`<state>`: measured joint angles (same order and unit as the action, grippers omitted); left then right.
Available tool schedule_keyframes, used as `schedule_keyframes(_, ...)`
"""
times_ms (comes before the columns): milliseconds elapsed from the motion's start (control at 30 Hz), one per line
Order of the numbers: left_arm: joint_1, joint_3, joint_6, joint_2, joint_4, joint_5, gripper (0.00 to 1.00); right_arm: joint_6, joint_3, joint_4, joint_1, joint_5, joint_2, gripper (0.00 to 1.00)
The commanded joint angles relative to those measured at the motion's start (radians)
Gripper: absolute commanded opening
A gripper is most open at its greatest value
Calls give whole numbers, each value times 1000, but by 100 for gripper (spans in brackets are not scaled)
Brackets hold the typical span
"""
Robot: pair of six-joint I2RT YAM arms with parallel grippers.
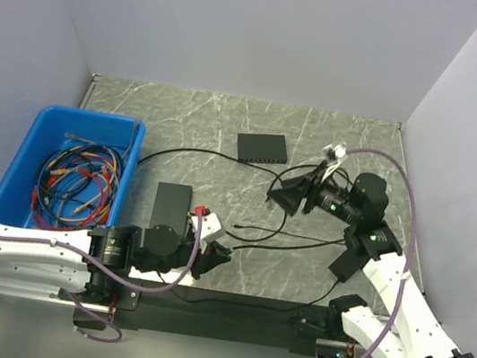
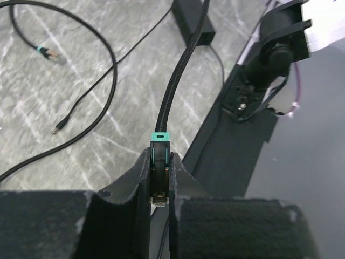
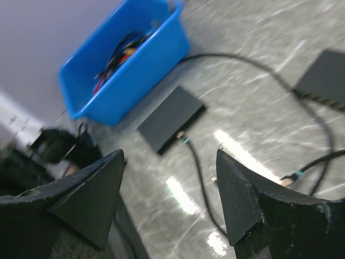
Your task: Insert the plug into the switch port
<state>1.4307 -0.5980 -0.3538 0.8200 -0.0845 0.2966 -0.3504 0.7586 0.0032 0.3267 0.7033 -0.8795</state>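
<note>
Beside the table edge, the left gripper pinches the plug.

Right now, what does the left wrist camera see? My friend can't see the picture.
The left end effector pinches a teal-collared plug whose black cable arcs away over the grey marble table. A second teal plug lies loose in the upper-left corner.

Teal-collared plug clamped in left end effector; switch port, perhaps near-facing, well apart.
</note>
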Motion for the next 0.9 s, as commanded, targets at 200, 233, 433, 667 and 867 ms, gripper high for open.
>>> schedule_keyframes(200, -62, -16, 32, 22, 34, -217, 0, 85, 1, 89, 179, 237, 45, 73)
schedule_keyframes(233, -65, -19, 32, 22, 34, -224, 0, 106, 5, 75, 195, 239, 37, 71)
schedule_keyframes(433, -85, -46, 24, -4, 20, -330, 0, 181, 59, -45, 352, 197, -45, 65)
schedule_keyframes(667, -88, -74, -31, -59, -32, -418, 0, 220, 68, -121, 529, 156, -42, 62)
schedule_keyframes(867, -88, -82, -85, -100, -80, -422, 0, 243, 84, -146, 591, 133, -70, 57)
